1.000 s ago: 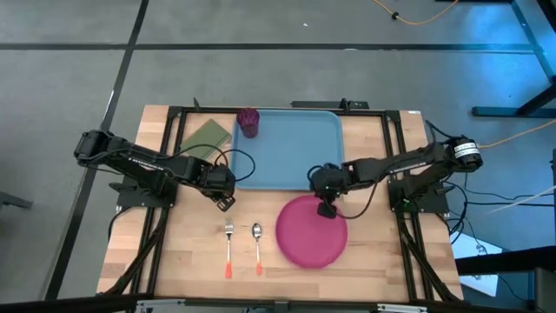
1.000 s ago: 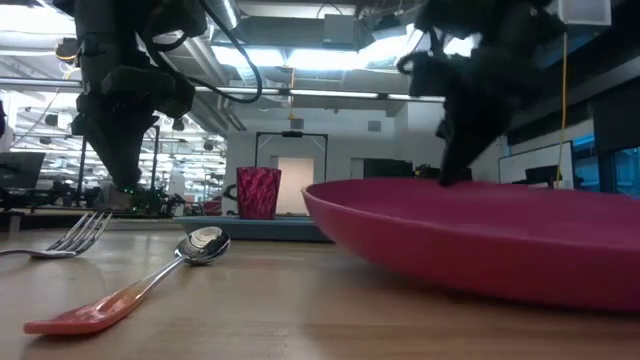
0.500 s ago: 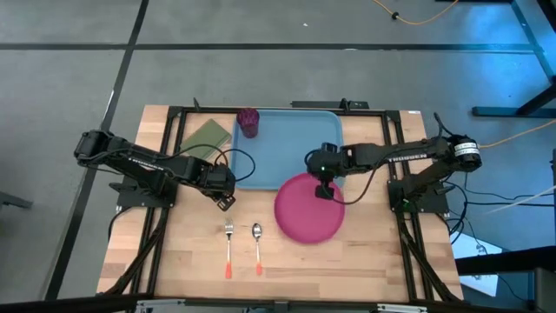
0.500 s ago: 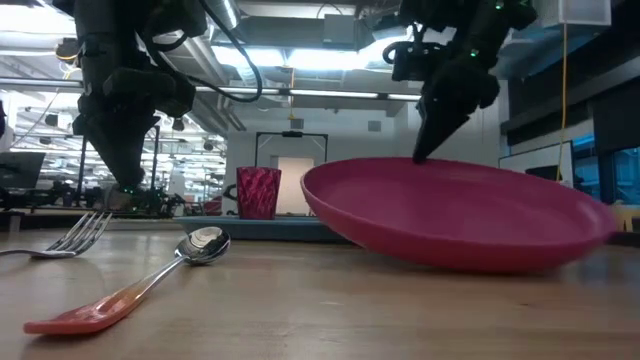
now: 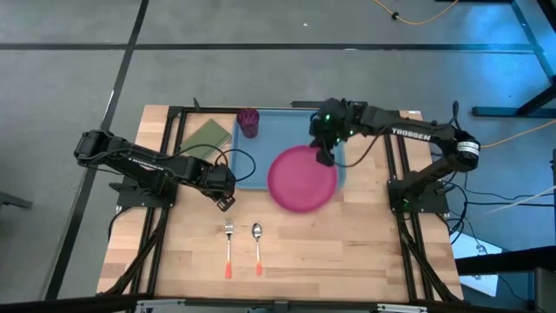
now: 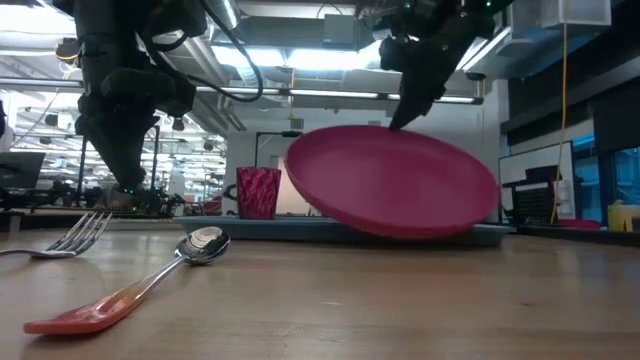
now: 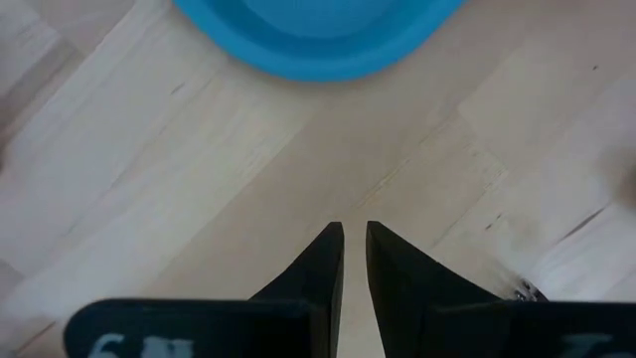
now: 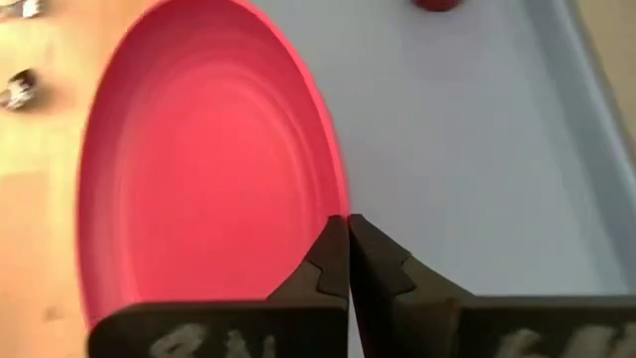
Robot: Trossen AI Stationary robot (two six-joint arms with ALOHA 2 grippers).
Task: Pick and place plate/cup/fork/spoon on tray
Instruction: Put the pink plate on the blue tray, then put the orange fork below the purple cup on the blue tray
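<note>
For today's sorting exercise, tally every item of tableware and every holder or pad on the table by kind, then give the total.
Plate: 1
Cup: 1
Fork: 1
Spoon: 1
Tray: 1
Green pad: 1
Total: 6

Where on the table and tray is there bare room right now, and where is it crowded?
Free: the tray between the cup and the plate; the table right of the spoon. Crowded: the tray's near-right part, where the right gripper holds the tilted plate, and around the left gripper above the fork.
</note>
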